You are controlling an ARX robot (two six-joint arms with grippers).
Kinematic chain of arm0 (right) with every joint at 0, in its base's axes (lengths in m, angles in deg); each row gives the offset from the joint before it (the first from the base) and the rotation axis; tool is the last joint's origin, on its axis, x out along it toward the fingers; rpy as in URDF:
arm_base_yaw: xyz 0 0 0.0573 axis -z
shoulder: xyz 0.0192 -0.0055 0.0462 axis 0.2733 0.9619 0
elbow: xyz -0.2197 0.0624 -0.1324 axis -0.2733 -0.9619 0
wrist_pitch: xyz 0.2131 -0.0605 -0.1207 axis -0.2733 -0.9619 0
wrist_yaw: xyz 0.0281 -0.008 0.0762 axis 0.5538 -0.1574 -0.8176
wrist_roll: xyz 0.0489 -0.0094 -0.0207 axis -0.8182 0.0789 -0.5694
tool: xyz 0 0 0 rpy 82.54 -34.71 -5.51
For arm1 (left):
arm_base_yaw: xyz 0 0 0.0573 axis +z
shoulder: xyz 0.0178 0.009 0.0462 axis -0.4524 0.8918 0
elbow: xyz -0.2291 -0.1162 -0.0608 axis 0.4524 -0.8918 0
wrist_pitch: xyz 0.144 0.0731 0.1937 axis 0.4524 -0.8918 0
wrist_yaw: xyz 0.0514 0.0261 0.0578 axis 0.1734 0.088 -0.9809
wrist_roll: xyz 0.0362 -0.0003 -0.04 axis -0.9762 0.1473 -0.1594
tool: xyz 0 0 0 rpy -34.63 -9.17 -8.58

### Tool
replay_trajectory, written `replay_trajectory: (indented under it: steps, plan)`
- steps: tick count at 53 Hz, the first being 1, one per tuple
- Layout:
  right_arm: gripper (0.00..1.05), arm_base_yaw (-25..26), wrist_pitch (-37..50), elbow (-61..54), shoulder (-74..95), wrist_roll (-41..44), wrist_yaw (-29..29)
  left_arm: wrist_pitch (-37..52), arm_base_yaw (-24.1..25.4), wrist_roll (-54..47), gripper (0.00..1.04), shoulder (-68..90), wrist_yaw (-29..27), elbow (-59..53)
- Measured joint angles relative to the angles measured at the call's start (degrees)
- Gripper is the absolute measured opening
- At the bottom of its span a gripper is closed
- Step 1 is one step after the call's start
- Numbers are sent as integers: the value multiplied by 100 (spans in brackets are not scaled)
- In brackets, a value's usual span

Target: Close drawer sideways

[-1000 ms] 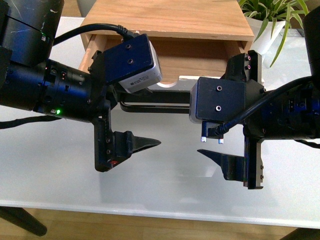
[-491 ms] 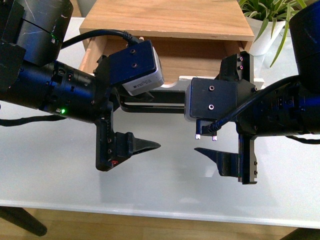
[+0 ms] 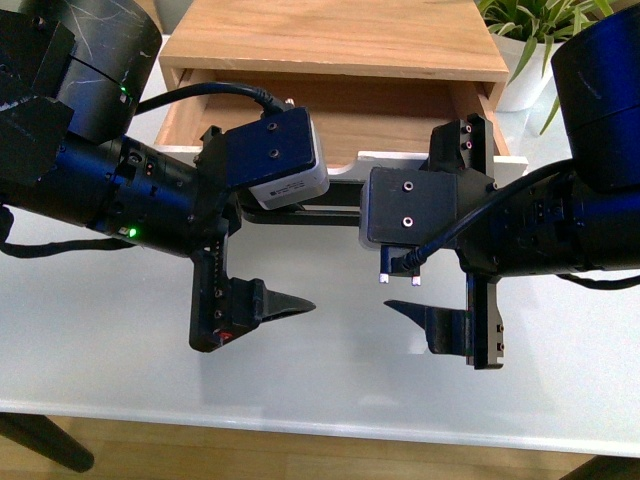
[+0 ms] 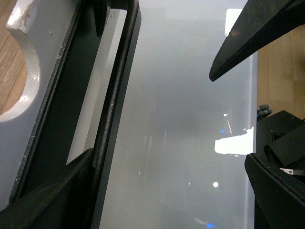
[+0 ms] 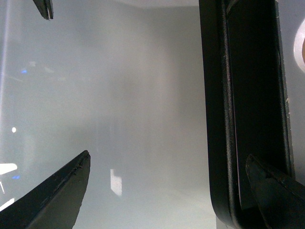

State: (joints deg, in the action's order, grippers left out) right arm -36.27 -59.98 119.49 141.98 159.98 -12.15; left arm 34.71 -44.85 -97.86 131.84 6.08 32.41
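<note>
The drawer stands pulled out of the wooden cabinet. Its white front has a half-round notch, and the black bar handle runs between my arms. My left gripper is open in front of the handle; in the left wrist view one finger lies against the handle beside the notched front. My right gripper is open and faces it; in the right wrist view one finger overlaps the handle.
The white table runs to its front edge just below the grippers. A potted plant stands at the back right beside the cabinet. The two grippers' lower fingertips point at each other, a short gap apart.
My right gripper has shifted left and slightly down, narrowing the gap to the left gripper. The left arm has moved a little. The drawer has not visibly moved.
</note>
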Motion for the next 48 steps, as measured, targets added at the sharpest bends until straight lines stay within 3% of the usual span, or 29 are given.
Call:
replay_trajectory:
  steps: [48]
  plan:
    - [96,247,-216,750,409,-90,-2,-203,2,142,96,568,-173,922]
